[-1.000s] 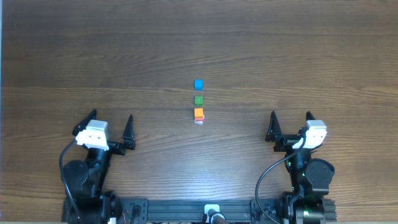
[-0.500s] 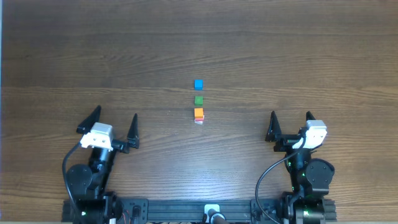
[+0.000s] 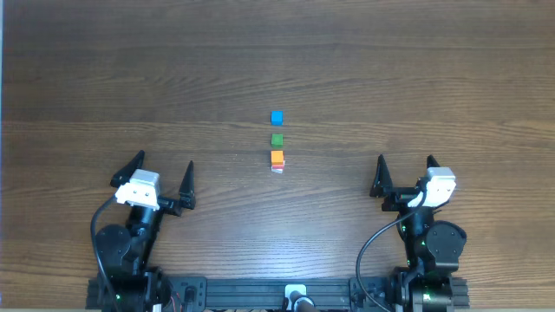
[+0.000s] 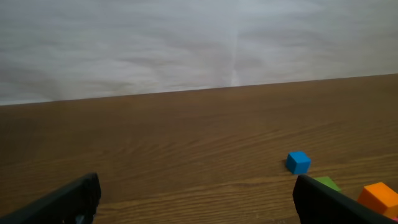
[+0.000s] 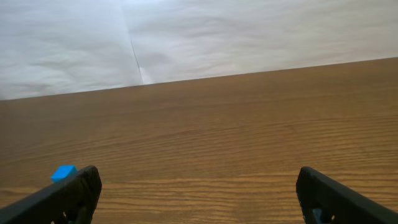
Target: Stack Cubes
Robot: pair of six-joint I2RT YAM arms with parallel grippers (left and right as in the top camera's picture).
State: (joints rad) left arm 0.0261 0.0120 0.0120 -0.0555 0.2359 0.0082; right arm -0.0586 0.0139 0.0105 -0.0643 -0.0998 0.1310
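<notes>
**Three cubes in a row, both arms back near their bases**

Three cubes counted: blue cube (image 3: 277, 117), green cube (image 3: 277, 139) and orange cube (image 3: 277, 157). They sit in a short line mid-table (image 3: 434, 69), near each other but apart. A reddish sliver touches the orange cube's near side; can't tell what it is. Two grippers: the left gripper (image 3: 164, 159) and right gripper (image 3: 405, 159) are both spread wide and empty. Both are well apart from the cubes, likely so either can reach in first.

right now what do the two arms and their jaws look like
Both the left arm and right arm are black and jointed, each with a white housing at the wrist, a black cable looping alongside, and two black, pointed, wedge-shaped jaws.
</notes>
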